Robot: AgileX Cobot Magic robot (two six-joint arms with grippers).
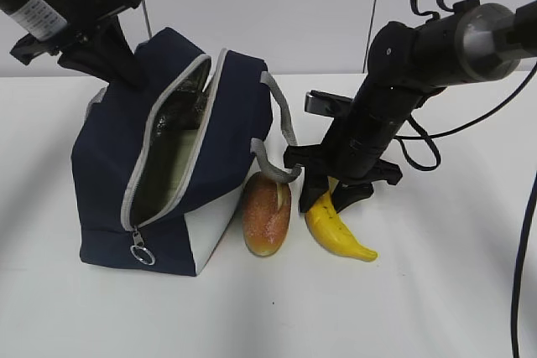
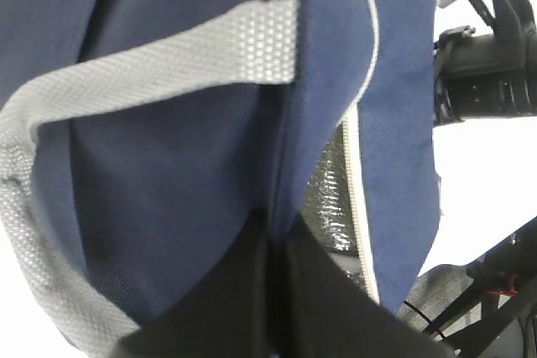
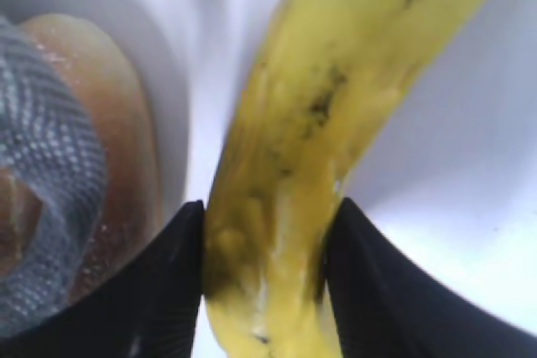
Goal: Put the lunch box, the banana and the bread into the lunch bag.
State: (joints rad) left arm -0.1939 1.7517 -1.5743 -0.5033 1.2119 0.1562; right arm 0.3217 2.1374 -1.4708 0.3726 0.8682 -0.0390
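Observation:
The navy lunch bag [image 1: 109, 182] stands at the left with its zipper open and silver lining showing. My left gripper [image 1: 126, 69] is shut on the bag's upper rear edge; in the left wrist view [image 2: 277, 241] navy fabric [image 2: 168, 165] is pinched between the dark fingers. The bread [image 1: 267, 214] lies just right of the bag. The banana [image 1: 340, 232] lies right of the bread. My right gripper [image 1: 336, 192] is closing on the banana's upper end, both pads beside the banana [image 3: 319, 106] in the right wrist view [image 3: 267, 249]. The lunch box is inside the open bag.
A grey strap handle [image 1: 281, 136] hangs from the bag over the bread's top and shows in the right wrist view [image 3: 42, 207] in front of the bread [image 3: 126, 123]. The ring pull [image 1: 141, 251] hangs at the bag's front. The white table [image 1: 419, 308] extends forward and right.

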